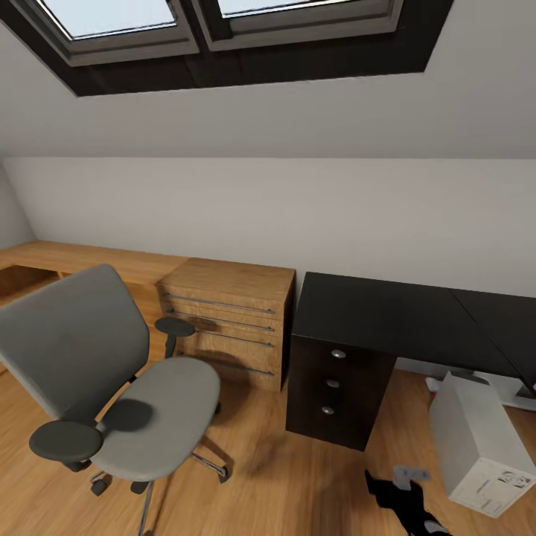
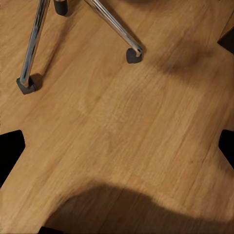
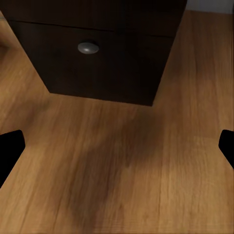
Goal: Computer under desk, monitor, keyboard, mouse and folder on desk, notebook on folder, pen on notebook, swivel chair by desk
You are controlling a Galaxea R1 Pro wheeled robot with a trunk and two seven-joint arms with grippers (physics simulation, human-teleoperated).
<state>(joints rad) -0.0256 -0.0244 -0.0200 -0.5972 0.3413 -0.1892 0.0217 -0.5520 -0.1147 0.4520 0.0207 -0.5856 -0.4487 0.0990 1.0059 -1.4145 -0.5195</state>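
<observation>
Swivel chair point(image 1: 149, 417) at lower left, well apart from black worktop point(image 1: 387, 313); computer point(image 1: 476, 447) at lower right (by the worktop's edge). Left fingers point(image 2: 9, 151) and right fingers point(image 3: 9, 151) spread, empty. Likely approach stage; next, rolling closer before any grasp.

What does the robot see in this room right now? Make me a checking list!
Surface: black desk, nothing seen on the part in view.
Job's things: grey swivel chair on the wooden floor, seat bare, apart from the desk; light grey computer on the floor beside the desk's drawers.
Clutter: nothing seen.
Grippers: both wrist views look at bare floor with fingertips far apart; both open and holding nothing.
Cables: nothing seen.
Surroundings: low wooden drawer unit between chair and desk, sloped white wall, skylights.
</observation>
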